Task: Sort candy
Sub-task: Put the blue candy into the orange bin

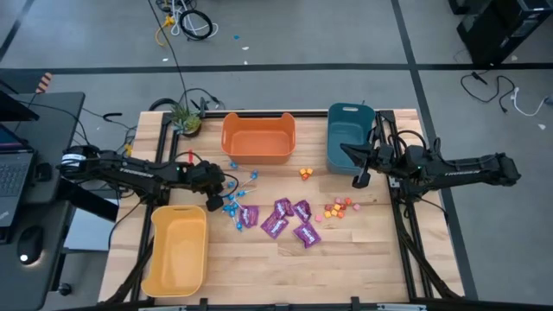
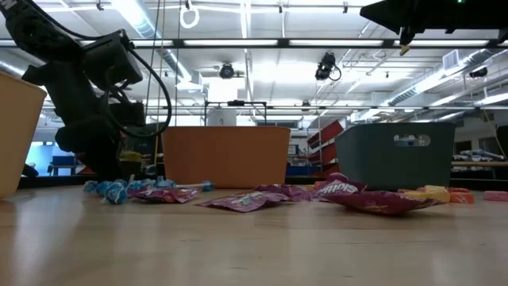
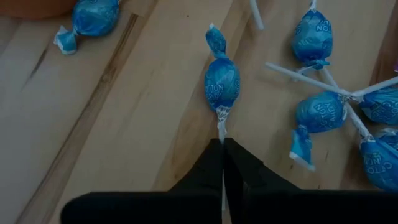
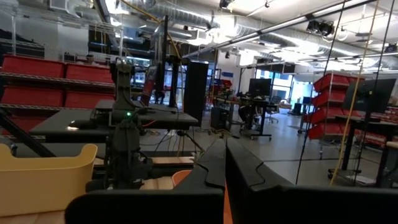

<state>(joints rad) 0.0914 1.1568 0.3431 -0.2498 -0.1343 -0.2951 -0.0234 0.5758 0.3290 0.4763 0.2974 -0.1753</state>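
- Candy lies mid-table on the wood [image 1: 259, 268] in three loose groups: blue lollipops [image 1: 232, 206] toward the left, purple packets [image 1: 285, 220] in the middle, small orange and pink pieces [image 1: 339, 208] toward the right.
- One lollipop [image 3: 222, 84] is caught by its thin white stick between the fingers of the left gripper [image 3: 222, 163], whose jaws are pressed together on the stick.
- That lollipop's long axis runs straight out from the fingertips, its wrapped head pointing away from the gripper and its twisted wrapper tail farthest out.
- Left arm reaches in low from the table's left edge, stretched nearly flat, with the left gripper [image 1: 226, 183] down at the near edge of the lollipop group, between the orange bin [image 1: 258, 138] and the yellow bin [image 1: 176, 250].
- Other lollipops lie flat beside it, sticks crossing at mixed angles.
- Right arm extends in from the right side, held high off the table; the right gripper [image 1: 361, 180] is up over the teal bin [image 1: 349, 134], jaws closed on nothing.
- In the right wrist view the fingers [image 4: 208, 165] point level across the room.
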